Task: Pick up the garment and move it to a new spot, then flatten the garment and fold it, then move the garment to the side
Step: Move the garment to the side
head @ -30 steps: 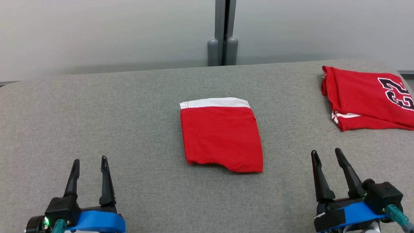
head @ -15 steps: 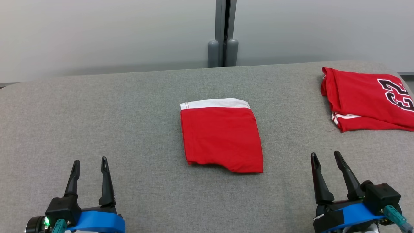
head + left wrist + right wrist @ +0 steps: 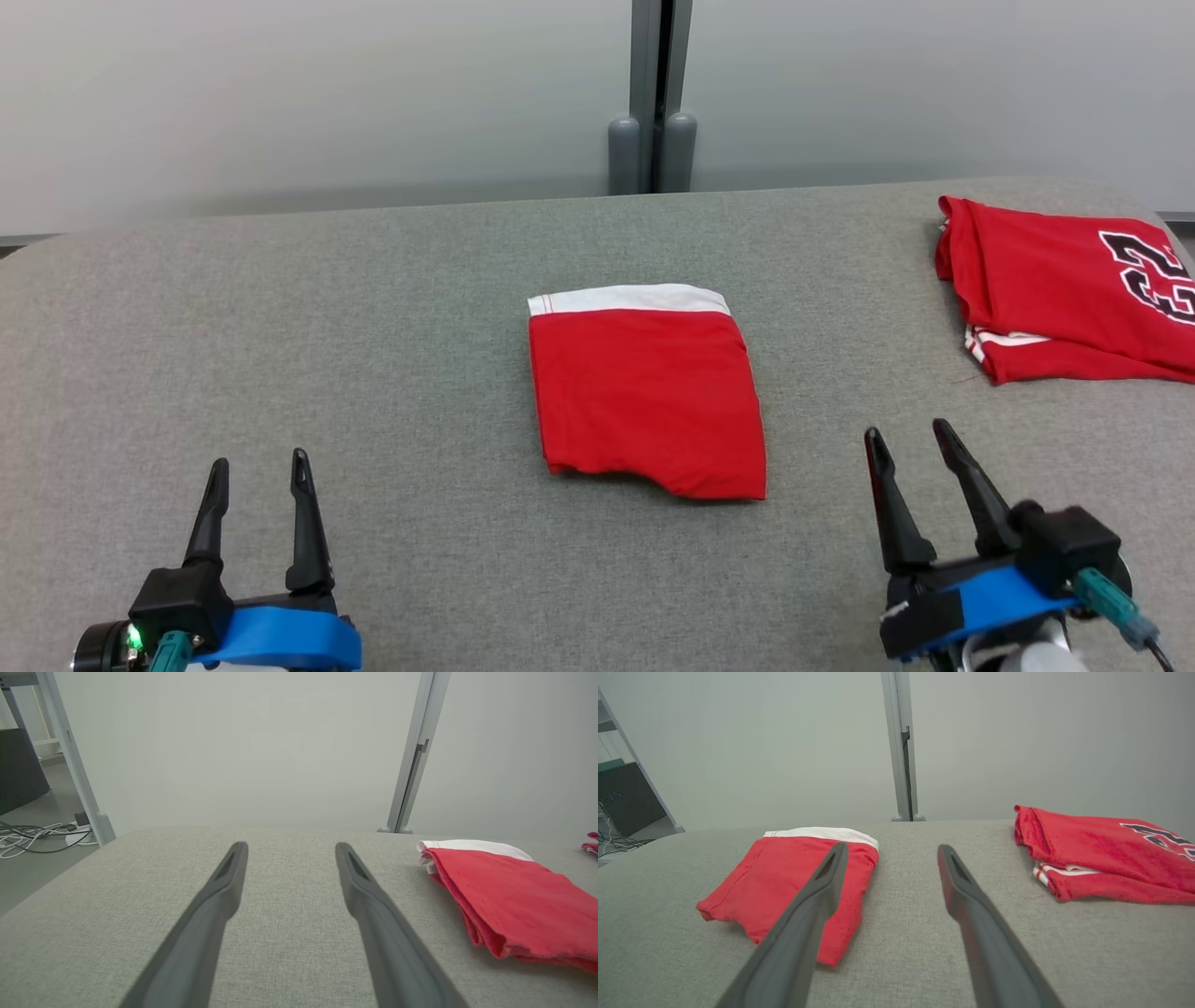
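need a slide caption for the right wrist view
Open right gripper aimed over the grey table, folded red shorts to its left, folded red jersey to its right

The red jersey (image 3: 1036, 271) at the head view's right edge bears a black, white-edged number (image 3: 1146, 273). Turned sideways and cut by the frame, it looks like 23.

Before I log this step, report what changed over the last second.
The right gripper slid left toward the folded red garment with its jaws open; nothing was taken hold of or let go. The small rightward shift of the whole head view is camera motion. Unchanged: the garment and the red jersey lying on the grey surface, and the left gripper, open.
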`<state>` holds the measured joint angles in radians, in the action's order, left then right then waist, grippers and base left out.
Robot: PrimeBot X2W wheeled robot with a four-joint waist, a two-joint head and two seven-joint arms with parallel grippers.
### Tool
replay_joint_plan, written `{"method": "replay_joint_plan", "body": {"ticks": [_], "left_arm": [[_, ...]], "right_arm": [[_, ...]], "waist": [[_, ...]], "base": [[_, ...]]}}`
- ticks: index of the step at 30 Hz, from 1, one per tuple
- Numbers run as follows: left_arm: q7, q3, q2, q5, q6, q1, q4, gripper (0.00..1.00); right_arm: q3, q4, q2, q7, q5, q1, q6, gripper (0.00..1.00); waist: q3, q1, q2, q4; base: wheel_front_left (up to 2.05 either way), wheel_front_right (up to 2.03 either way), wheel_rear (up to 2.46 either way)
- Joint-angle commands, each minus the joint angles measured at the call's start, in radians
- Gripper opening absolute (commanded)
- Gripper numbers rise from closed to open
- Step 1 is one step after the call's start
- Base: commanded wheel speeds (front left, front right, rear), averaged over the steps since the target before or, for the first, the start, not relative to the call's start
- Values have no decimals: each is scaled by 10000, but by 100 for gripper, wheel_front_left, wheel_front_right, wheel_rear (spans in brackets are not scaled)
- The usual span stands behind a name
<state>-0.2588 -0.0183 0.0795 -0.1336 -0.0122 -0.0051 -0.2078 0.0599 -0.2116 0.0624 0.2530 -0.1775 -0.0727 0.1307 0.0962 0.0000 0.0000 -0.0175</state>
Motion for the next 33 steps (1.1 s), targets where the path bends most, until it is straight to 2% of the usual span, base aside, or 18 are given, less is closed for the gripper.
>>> {"method": "replay_joint_plan", "body": {"ticks": [1, 9, 17, 22, 33], "left_arm": [[-49, 22, 21, -36, 30, -120, 39, 100], [-50, 99, 88, -134, -34, -347, -10, 100], [-61, 266, -31, -195, 60, -725, -103, 100], [-66, 371, -78, -229, 98, -862, -94, 100], [-70, 410, -142, -224, 112, -1078, -6, 100]], "right_arm": [[53, -21, 51, -9, -3, -290, 2, 100], [912, -725, 346, -662, 213, -2277, 2, 100], [973, -2472, 381, -1421, 458, -4318, 2, 100], [857, -3955, 298, -1764, 491, -4877, 2, 100], [822, -6404, 57, -1576, 390, -5619, 2, 100]], "waist": [[43, 0, 0, 41], [486, 0, 0, 326], [1060, 0, 0, 756], [1241, 0, 0, 983], [1634, 0, 0, 1133]], "base": [[0, 0, 0], [0, 0, 0], [0, 0, 0], [0, 0, 0], [0, 0, 0]]}}
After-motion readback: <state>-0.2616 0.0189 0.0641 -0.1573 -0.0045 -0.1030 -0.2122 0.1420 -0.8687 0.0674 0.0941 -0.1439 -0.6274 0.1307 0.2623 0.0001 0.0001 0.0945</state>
